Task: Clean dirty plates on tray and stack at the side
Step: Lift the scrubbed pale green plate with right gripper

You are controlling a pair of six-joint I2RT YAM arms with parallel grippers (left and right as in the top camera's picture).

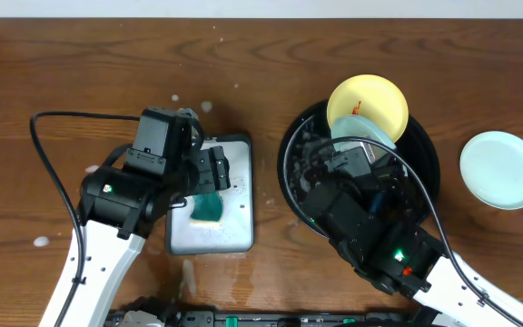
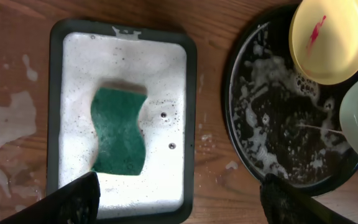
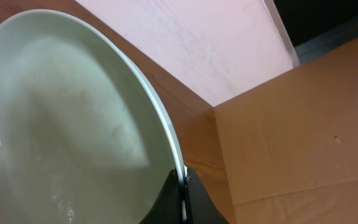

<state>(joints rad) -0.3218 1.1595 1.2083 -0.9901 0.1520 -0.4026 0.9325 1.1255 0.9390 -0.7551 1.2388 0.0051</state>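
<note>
The round black tray [image 1: 425,150] holds soapy foam and shows in the left wrist view [image 2: 272,155]. A pale yellow plate [image 1: 368,103] with a red smear leans on its far rim [image 2: 328,37]. My right gripper [image 3: 182,186] is shut on the rim of a mint-green plate [image 3: 61,130], held tilted over the tray [image 1: 363,133]. A second mint-green plate [image 1: 501,170] lies on the table to the right. My left gripper [image 2: 179,202] is open above the grey tray, near a green sponge [image 2: 119,130].
A rectangular grey-white tray [image 1: 230,236] filled with white foam holds the sponge [image 1: 208,208]. Soap splashes mark the wooden table at the left [image 2: 5,124]. A cardboard box [image 3: 303,124] and a wall stand beyond the table.
</note>
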